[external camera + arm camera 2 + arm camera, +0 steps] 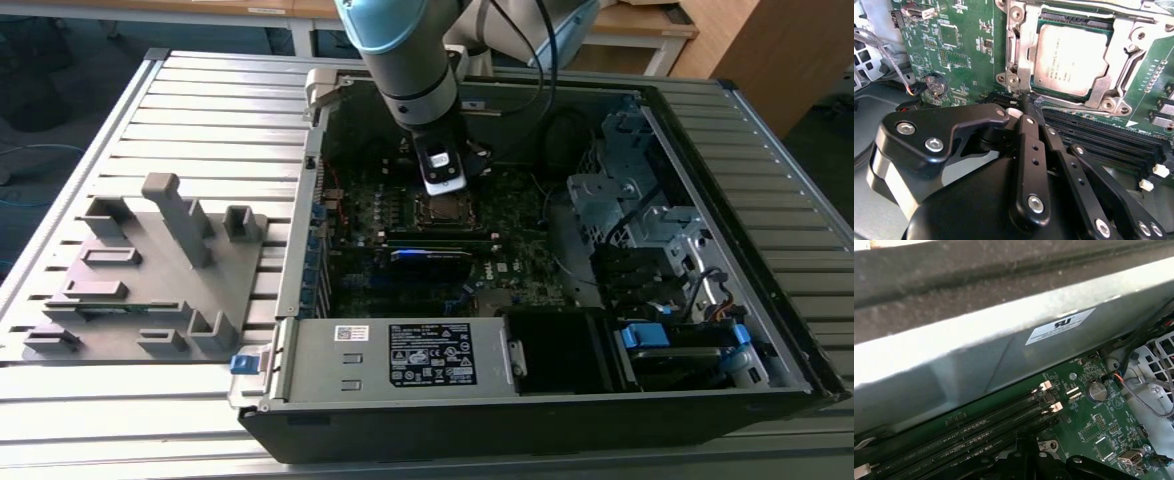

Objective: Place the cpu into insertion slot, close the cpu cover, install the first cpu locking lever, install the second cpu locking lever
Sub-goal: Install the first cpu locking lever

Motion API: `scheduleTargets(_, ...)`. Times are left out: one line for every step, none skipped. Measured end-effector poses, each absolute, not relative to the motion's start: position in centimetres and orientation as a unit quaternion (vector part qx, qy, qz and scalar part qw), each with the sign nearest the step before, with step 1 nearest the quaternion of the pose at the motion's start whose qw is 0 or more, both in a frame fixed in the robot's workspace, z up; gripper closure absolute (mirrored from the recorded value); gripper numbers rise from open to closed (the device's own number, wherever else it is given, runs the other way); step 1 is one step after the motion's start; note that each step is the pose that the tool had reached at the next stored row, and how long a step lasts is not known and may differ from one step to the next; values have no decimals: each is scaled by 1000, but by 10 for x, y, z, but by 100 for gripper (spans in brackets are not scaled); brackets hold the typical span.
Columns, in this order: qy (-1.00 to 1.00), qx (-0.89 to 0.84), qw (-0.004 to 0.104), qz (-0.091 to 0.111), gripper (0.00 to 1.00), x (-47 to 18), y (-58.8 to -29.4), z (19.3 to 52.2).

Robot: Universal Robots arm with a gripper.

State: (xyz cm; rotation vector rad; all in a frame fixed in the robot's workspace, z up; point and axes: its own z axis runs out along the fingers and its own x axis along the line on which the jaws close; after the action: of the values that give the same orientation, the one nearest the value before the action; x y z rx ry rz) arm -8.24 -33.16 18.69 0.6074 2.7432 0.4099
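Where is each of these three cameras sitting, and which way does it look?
Exterior view: off the arm and high up, looking down into the open case on the table; the arm and gripper reach in.
Second wrist view: on the arm, looking past the gripper at the cpu framed by its cover.
First wrist view: on the arm, looking across the memory slots to the case wall; a bit of the gripper shows.
Shared: both wrist views show the coin battery and the memory slots.
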Motion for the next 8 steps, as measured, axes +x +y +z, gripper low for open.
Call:
scheduleTargets(955,211,151,143,90,-82,-332,187)
scheduleTargets(955,211,150,143,90,-82,-332,187)
scheduleTargets(955,212,150,143,90,-82,-332,188)
scheduleTargets(955,212,151,143,90,-82,-332,189)
scheduleTargets(955,212,151,143,90,-82,-332,190)
scheduleTargets(955,212,151,143,90,-82,-332,191)
scheduleTargets(955,212,151,143,90,-82,-332,191)
scheduleTargets(955,212,151,143,90,-82,-331,191)
